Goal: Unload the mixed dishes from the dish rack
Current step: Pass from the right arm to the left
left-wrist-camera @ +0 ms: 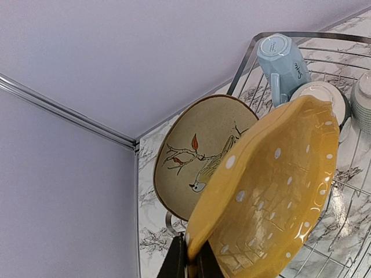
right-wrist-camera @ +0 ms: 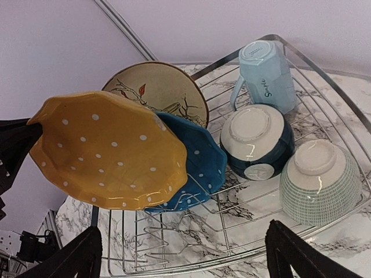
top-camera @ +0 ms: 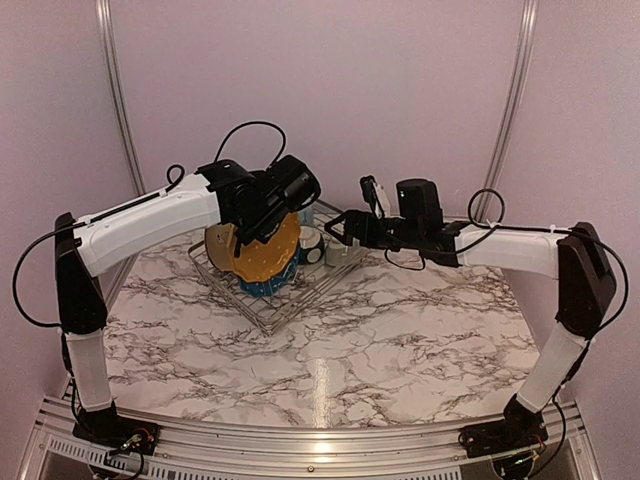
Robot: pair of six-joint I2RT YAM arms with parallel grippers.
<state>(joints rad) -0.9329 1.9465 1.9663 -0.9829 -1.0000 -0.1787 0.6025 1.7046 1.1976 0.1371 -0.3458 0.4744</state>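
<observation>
A marbled tabletop (top-camera: 400, 330) carries the wire dish rack (right-wrist-camera: 333, 92). The left jaws pinch the rim of a scalloped mustard-yellow plate (right-wrist-camera: 110, 150) with white dots, tilted over the rack; the right jaws are spread, near the rack.

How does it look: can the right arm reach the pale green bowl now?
Probably yes. The right gripper is open, and the pale green bowl sits upside down at the corner of the dish rack nearest it, nothing over it; the yellow plate is off to the side.
</observation>
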